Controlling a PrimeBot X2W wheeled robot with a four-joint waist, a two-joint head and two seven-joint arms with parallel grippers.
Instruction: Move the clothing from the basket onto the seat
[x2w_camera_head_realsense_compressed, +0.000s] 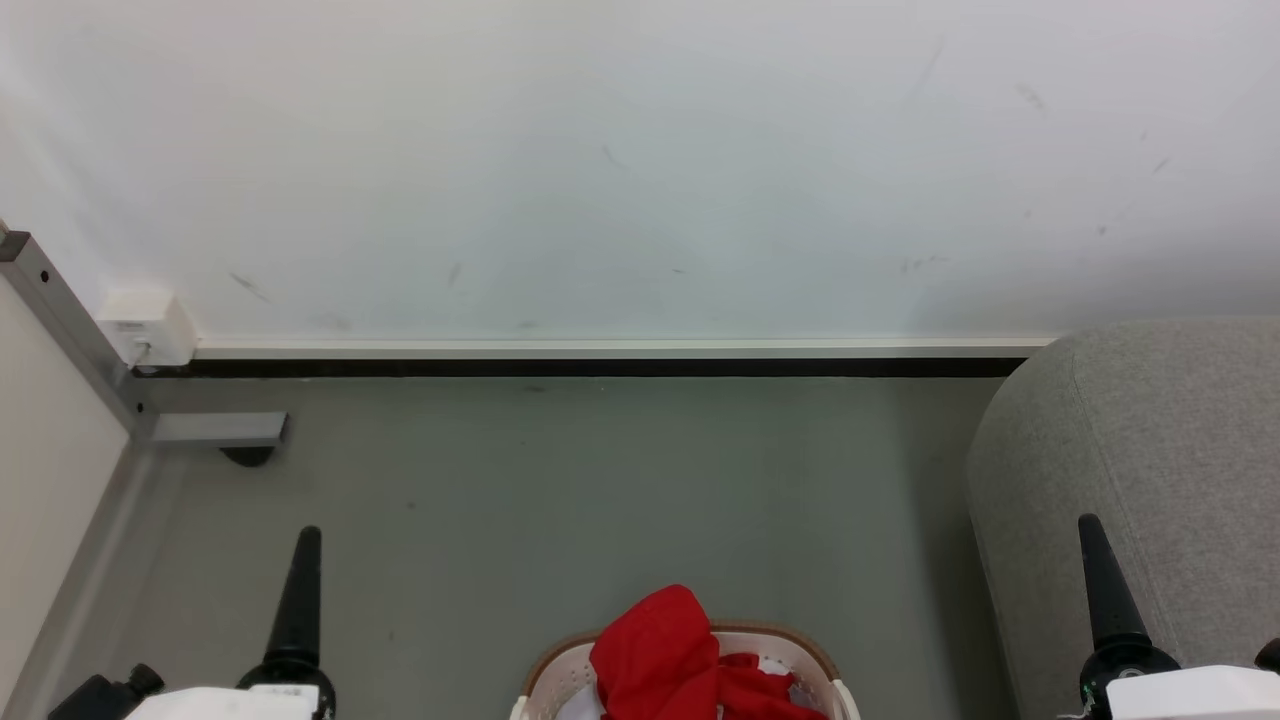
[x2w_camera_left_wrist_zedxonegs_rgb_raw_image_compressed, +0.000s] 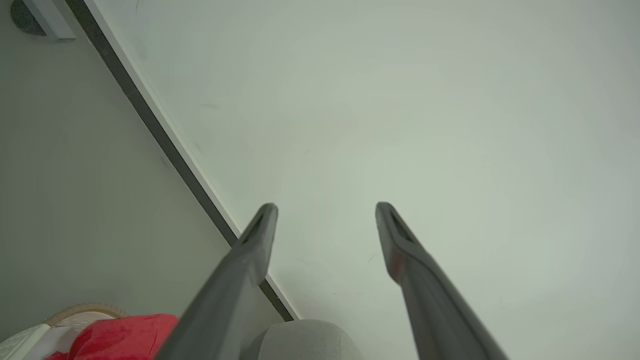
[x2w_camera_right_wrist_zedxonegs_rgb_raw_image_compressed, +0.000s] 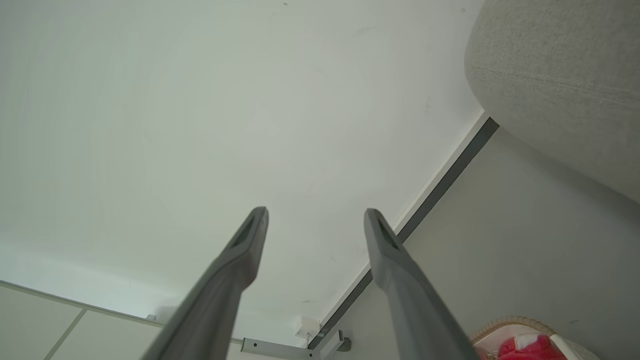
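The clothing (x2w_camera_head_realsense_compressed: 665, 650) is heaped in the basket (x2w_camera_head_realsense_compressed: 560, 672), which stands on the floor (x2w_camera_head_realsense_compressed: 600, 500) at the bottom middle of the head view, between the two arms. One red fold rises above the basket's brown rim. The left hand (x2w_camera_left_wrist_zedxonegs_rgb_raw_image_compressed: 325, 210) and the right hand (x2w_camera_right_wrist_zedxonegs_rgb_raw_image_compressed: 316, 215) are both spread wide and empty, their fingers aimed up at the wall, not at the load. From each hand the clothing lies inward and lower, so I judge a reach must tip the fingers down and swing them toward the middle. The heap looks a shade nearer the left hand. The seat (x2w_camera_head_realsense_compressed: 1150, 450) is on the right, just beyond the right hand and apart from the basket
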